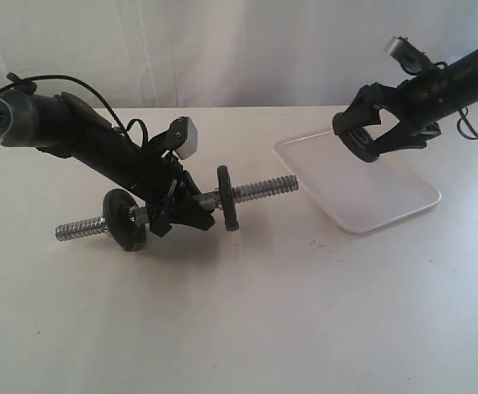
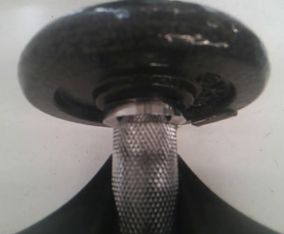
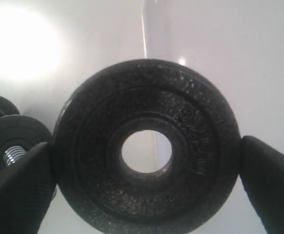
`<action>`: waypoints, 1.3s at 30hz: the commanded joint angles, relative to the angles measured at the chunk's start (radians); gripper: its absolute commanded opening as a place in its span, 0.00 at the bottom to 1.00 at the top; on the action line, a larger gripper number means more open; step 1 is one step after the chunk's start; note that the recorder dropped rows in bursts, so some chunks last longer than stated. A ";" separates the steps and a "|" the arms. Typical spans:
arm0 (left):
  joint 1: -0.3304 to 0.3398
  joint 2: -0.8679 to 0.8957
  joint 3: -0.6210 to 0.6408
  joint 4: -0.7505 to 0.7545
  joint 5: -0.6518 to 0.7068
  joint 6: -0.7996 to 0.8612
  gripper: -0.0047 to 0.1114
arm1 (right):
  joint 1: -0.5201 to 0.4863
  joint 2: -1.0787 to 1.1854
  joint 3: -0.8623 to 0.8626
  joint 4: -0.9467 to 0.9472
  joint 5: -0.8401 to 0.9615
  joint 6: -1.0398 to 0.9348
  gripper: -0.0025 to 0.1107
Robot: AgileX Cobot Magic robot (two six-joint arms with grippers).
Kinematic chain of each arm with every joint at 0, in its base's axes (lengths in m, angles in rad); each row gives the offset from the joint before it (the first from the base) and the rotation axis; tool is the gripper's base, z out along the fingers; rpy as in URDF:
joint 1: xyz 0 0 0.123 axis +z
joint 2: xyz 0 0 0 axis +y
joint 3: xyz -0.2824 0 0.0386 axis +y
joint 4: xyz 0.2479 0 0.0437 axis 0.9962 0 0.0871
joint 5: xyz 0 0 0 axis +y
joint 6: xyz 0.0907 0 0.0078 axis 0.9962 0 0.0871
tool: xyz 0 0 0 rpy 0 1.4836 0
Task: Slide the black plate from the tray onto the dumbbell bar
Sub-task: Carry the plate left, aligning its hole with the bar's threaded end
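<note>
Hovering over tray (image 1: 391, 205), right jaws pinch black plate (image 3: 147, 105); left jaws clamp dumbbell bar (image 1: 259, 190).

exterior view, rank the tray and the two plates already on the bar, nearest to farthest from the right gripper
1. Tray, just under the right gripper, which holds the black plate.
2. Tray-side bar plate, mid-table on the dumbbell bar.
3. Far bar plate, at the bar's far left, beyond the left gripper.

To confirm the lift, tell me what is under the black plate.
Only the tray lies below the black plate, held clear of it in the right gripper. The tray patch behind the plate is covered.
</note>
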 commanded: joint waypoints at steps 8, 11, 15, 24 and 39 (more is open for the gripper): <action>-0.003 -0.069 -0.017 -0.291 0.055 0.004 0.04 | -0.041 -0.023 0.036 0.200 0.047 -0.114 0.34; -0.003 -0.069 -0.017 -0.291 0.052 0.004 0.04 | -0.048 -0.023 0.060 0.206 0.047 -0.117 0.34; -0.003 -0.069 -0.017 -0.291 0.050 0.004 0.04 | -0.049 -0.023 0.078 0.225 0.047 -0.117 0.34; -0.003 -0.069 -0.017 -0.326 0.030 0.024 0.04 | -0.049 -0.023 0.153 0.244 0.047 -0.117 0.12; -0.003 -0.069 -0.017 -0.358 0.026 0.026 0.04 | -0.049 -0.034 0.264 0.351 0.047 -0.142 0.02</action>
